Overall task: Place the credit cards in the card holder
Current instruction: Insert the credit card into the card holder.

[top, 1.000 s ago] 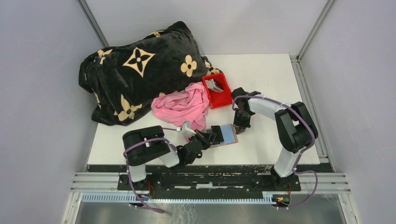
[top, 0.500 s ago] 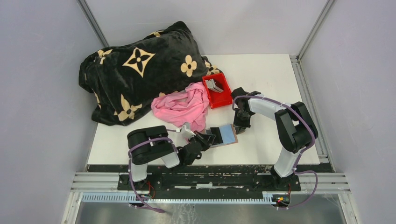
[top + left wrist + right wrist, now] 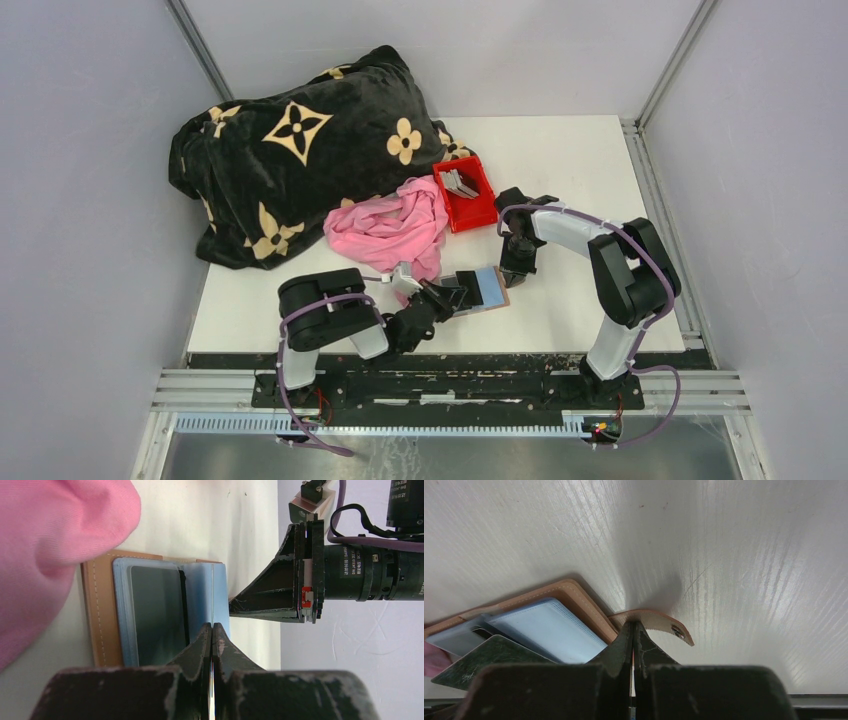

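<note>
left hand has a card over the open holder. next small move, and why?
Probably ease the left hand forward, feeding its card edge-first toward the blue sleeves of the card holder. The card is pinched edge-on above the open holder, and the right hand pins the snap tab, so it should stay put.

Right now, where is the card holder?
In the top view, the card holder lies open front-centre on the table, between the left gripper and right gripper.
</note>
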